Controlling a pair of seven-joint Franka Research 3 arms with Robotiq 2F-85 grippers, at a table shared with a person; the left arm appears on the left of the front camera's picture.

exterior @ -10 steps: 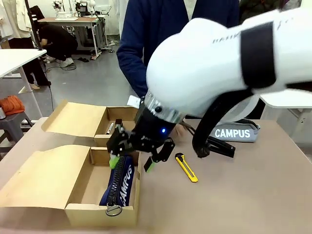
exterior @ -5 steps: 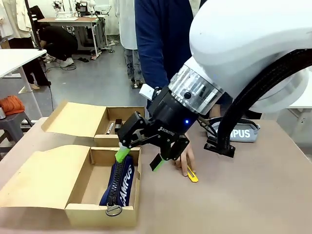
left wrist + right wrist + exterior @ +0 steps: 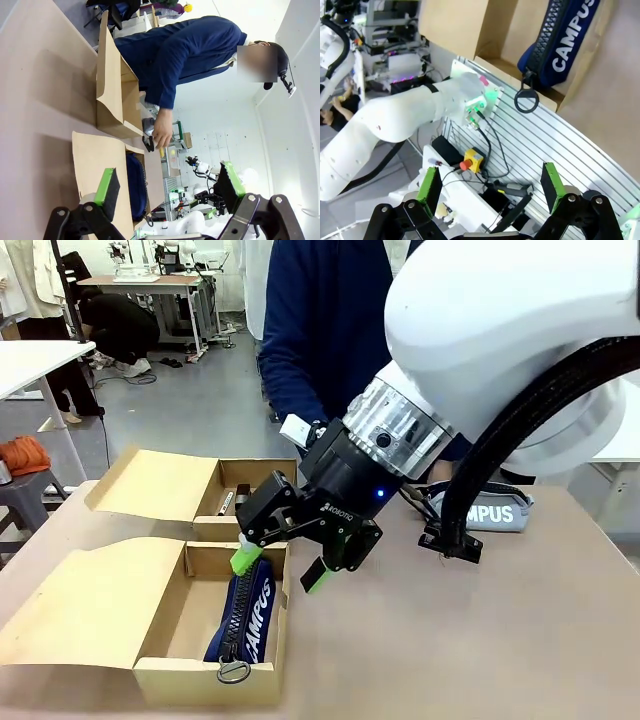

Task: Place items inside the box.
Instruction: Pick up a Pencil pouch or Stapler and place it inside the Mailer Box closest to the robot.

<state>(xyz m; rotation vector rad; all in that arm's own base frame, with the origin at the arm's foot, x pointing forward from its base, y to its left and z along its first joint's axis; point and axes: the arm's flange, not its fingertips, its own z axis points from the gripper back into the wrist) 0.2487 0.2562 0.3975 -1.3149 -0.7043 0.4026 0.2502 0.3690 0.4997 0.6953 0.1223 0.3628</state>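
Off on the robot's left, the left tool (image 3: 168,182) hangs with its jaws spread wide and nothing between them. Below and to the left of the right tool (image 3: 281,568) sits the near box (image 3: 180,680). The navy zip pouch (image 3: 246,612) lies inside it, along the wall nearest the tool, its zip ring poking over the front rim. A second ago the tool's pads were well above the pouch's upper end. Now the tool has lifted a little higher and hovers high above the bench, jaws open and empty. So I'd count the pouch as placed.

Behind the tool, the far box (image 3: 160,485) has the marker pen (image 3: 226,503) in it. To the tool's right, the yellow-and-black utility knife lay on the bench (image 3: 520,640) a second ago. The person's hand (image 3: 162,131) came down over it, and that patch is bare now. The left wrist view shows the hand by the far box's corner, but I cannot tell whether it holds the knife. If it does, the person is moving that item. Farther right of the tool, a grey pouch (image 3: 492,512) waits on the bench.
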